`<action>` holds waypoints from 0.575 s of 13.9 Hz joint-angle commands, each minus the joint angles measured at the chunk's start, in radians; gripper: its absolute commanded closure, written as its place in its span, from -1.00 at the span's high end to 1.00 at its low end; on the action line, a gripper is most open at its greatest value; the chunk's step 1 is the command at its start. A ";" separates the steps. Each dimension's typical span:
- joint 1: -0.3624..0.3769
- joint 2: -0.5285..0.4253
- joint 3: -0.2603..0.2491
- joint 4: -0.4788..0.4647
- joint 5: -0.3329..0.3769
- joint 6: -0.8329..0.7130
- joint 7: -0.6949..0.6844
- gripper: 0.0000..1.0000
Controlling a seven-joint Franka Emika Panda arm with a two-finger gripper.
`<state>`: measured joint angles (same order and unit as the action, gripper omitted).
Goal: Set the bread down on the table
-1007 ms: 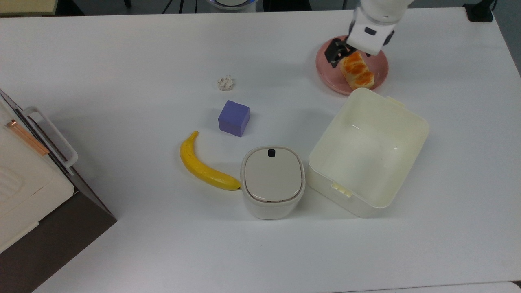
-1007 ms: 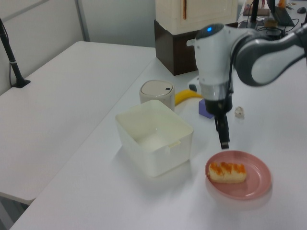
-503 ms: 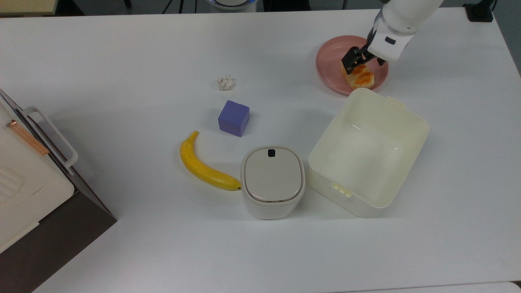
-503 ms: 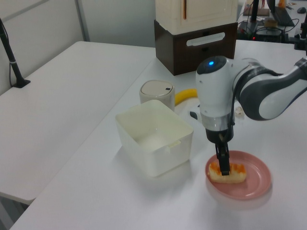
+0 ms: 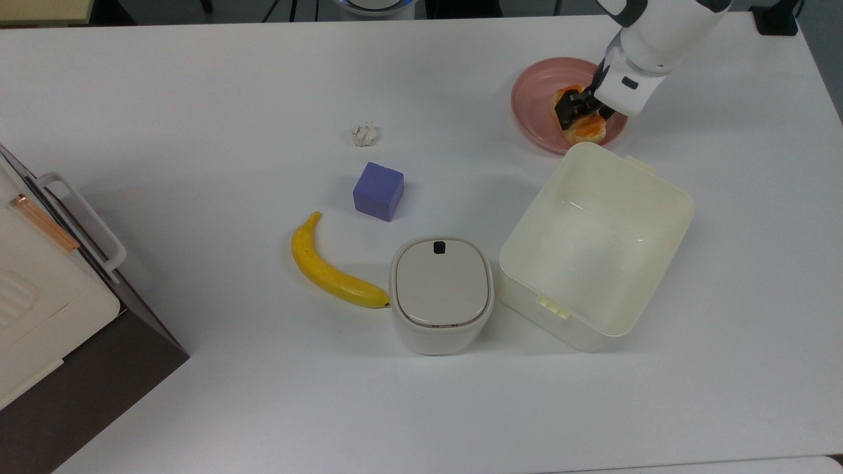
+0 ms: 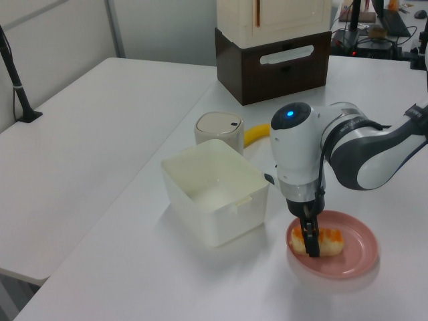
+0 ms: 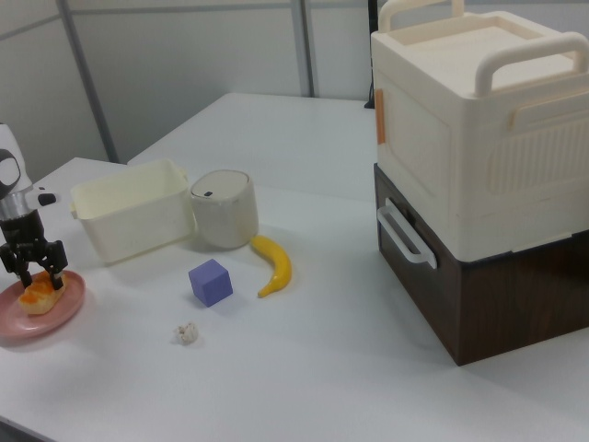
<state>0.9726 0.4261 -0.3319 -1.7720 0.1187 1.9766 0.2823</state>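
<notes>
**One roll on the plate, claw straddling it**

One small oblong tan bread roll with orange-brown glaze [image 5: 585, 126] lies on the round pink plate [image 5: 535, 85], so none of the move to the plain white table [image 5: 197, 85] is done. In the top view the plate sits at about 12 o'clock from the cream rectangular plastic tub [image 5: 596, 245], just beside the tub's far rim, which probably keeps the approach vertical.

The two-finger gripper [image 5: 577, 109] points straight down from the white wrist, forearm bent in from the top view's upper right. In the right view its dark fingers [image 7: 13, 262] stand spread, one on each side of the roll, so the claw reads as unclenched around it, not yet squeezing; whether the pads touch the glaze I cannot tell. The left view has a finger crossing the roll's middle, likely picked for a balanced lift.

Free table lies at 9 o'clock from the plate, toward the whitish paper wad [image 5: 364, 134].
</notes>
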 commanded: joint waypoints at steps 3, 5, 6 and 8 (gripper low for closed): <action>-0.006 -0.045 -0.021 0.005 0.016 -0.048 -0.066 0.12; -0.118 -0.116 -0.027 0.011 0.007 -0.120 -0.175 0.12; -0.170 -0.133 -0.027 0.011 0.001 -0.134 -0.230 0.12; -0.250 -0.132 -0.027 0.011 -0.051 -0.134 -0.282 0.12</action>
<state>0.8151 0.3334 -0.3643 -1.7378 0.1125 1.8633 0.0815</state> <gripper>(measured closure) 0.436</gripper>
